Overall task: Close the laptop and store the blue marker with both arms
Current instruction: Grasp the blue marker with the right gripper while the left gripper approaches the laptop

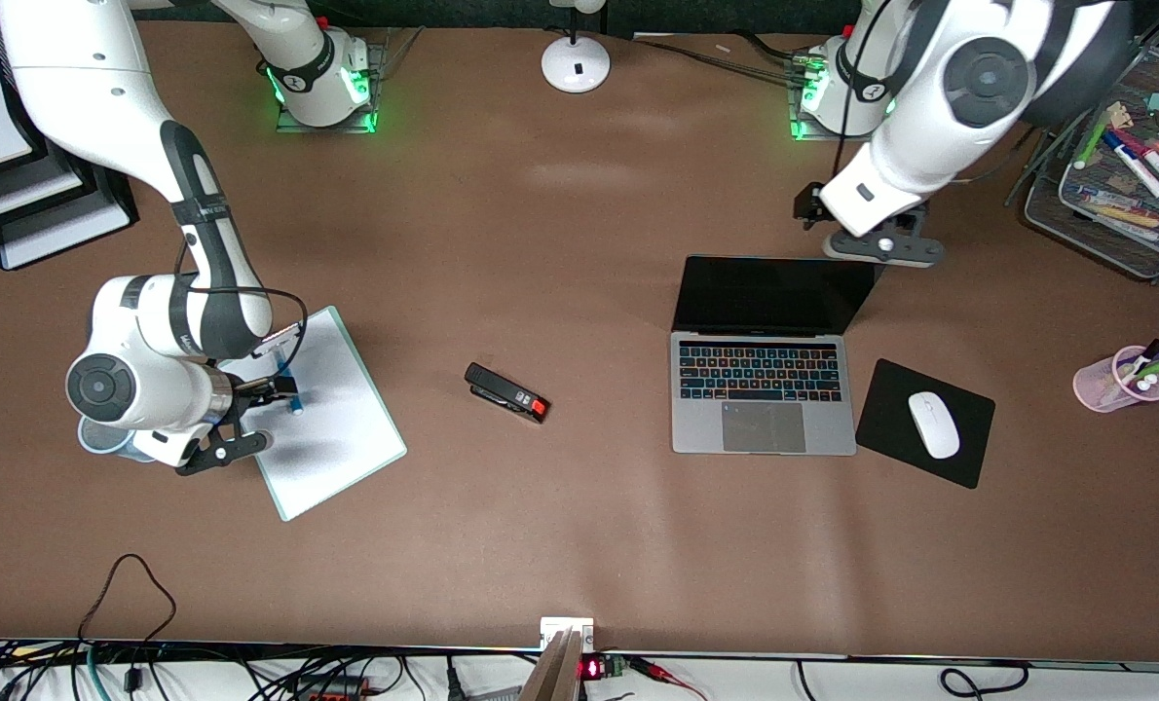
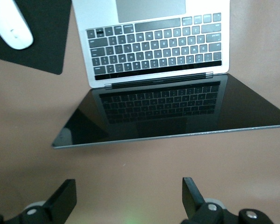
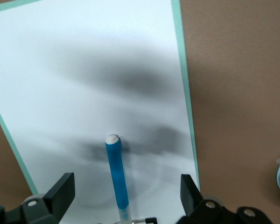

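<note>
The laptop [image 1: 763,394] stands open on the table, its black screen [image 1: 772,295] upright; it also shows in the left wrist view [image 2: 154,46]. My left gripper [image 1: 811,206] hangs open and empty [image 2: 127,197] over bare table just past the lid's top edge, toward the left arm's base. The blue marker [image 1: 283,368] lies on the white clipboard [image 1: 331,419] toward the right arm's end of the table. My right gripper [image 1: 276,387] is open low over it. In the right wrist view the marker [image 3: 116,172] lies between the spread fingers [image 3: 60,192] of that gripper [image 3: 126,193], untouched.
A black stapler [image 1: 506,392] lies between clipboard and laptop. A white mouse [image 1: 933,424] sits on a black pad [image 1: 891,389] beside the laptop. A pink cup of pens [image 1: 1123,380] and a mesh tray of markers [image 1: 1125,234] stand at the left arm's end. A lamp base [image 1: 576,63] stands between the arm bases.
</note>
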Tool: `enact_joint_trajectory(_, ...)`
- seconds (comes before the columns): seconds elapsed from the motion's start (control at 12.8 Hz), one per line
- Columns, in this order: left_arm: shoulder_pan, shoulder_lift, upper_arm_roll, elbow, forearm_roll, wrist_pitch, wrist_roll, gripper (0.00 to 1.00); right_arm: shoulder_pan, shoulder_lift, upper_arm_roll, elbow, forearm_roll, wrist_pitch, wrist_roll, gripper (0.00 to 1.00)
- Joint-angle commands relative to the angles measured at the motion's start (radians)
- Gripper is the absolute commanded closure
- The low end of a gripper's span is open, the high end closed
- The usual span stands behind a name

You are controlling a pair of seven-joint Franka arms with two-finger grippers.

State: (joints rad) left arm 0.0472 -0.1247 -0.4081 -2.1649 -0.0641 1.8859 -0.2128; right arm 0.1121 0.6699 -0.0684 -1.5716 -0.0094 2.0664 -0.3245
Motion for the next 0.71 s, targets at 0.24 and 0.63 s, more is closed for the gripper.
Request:
enact_joint_trajectory(0.24, 0.017, -0.078, -0.051, -0.145, -0.016, 0.125, -0.019, 0.0, 0.011, 0.036, -0.001, -0.048, 0.003, 0.102, -0.106, 0.0)
enact_joint_trajectory(0.63, 0.019, -0.076, -0.052, -0.181, -0.016, 0.151, -0.022, 0.0, 0.021, 0.036, -0.001, -0.053, 0.008, 0.109, -0.107, 0.2)
